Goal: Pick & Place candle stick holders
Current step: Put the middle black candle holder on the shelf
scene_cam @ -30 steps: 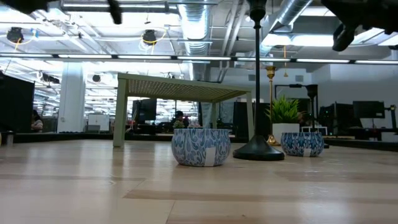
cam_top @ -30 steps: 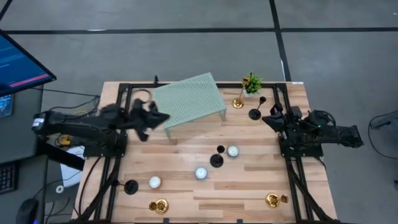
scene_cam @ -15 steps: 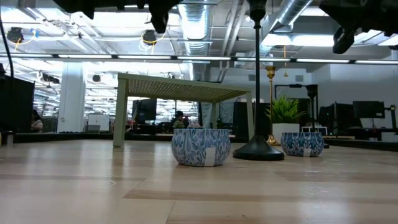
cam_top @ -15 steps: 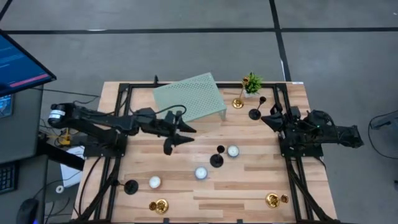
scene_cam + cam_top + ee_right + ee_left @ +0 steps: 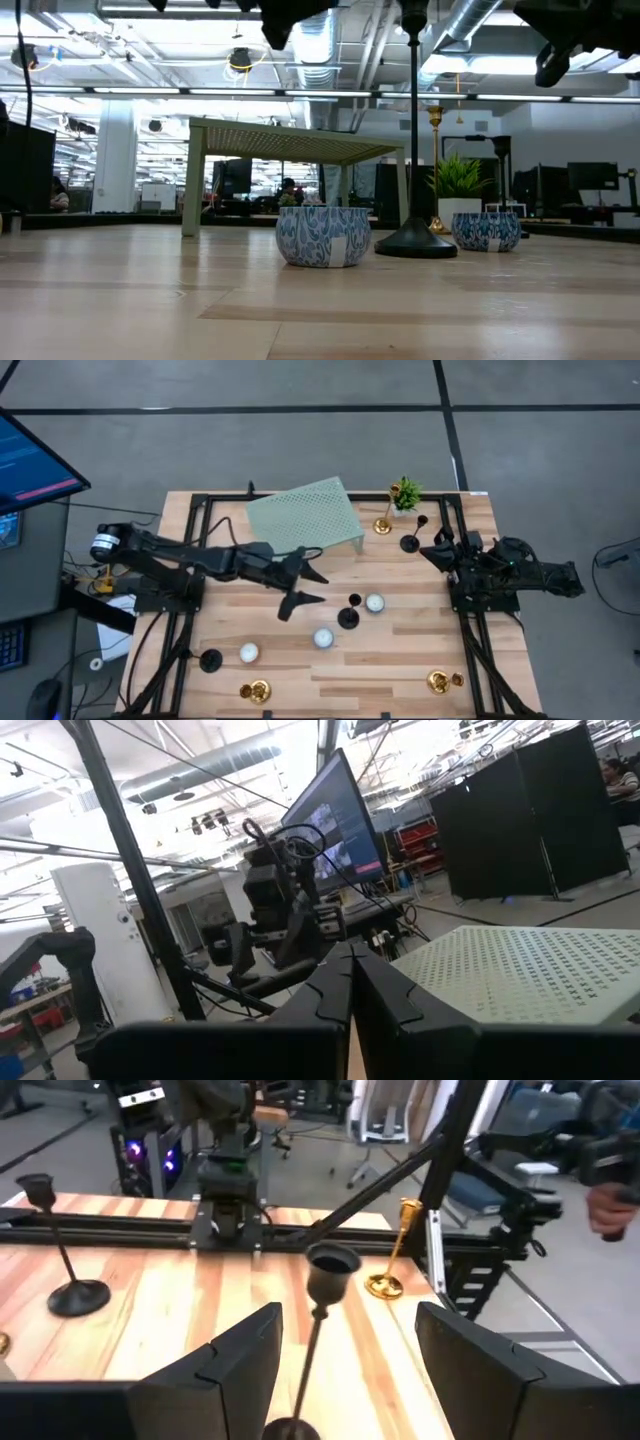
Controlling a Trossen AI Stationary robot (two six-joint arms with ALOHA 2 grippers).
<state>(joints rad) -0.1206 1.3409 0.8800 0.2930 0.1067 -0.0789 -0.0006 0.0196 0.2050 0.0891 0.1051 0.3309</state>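
A black slim-stemmed candle stick holder point(image 5: 349, 614) stands upright on its round base mid-table; the left wrist view shows its cup and stem point(image 5: 322, 1295) ahead of my fingers. My left gripper point(image 5: 303, 592) hovers open just left of it and touches nothing. A second black holder point(image 5: 410, 542) and a tall gold one point(image 5: 383, 524) stand at the far right. A third black holder point(image 5: 210, 659) is near left. Short gold holders point(image 5: 258, 690) point(image 5: 438, 680) sit by the near edge. My right gripper point(image 5: 433, 550) waits shut at the right side.
A pale green perforated shelf point(image 5: 305, 520) stands on legs at the far middle, and a small green plant point(image 5: 405, 492) is beside the gold holder. Tealight candles point(image 5: 375, 602) point(image 5: 323, 638) point(image 5: 248, 653) lie near the middle holder. Black frame rails point(image 5: 190, 590) run along both table sides.
My left arm has swung out from the table's left side toward the right and a little toward the near edge, ending beside the middle black holder. Its fingers have spread open on the way. The holders have not moved.
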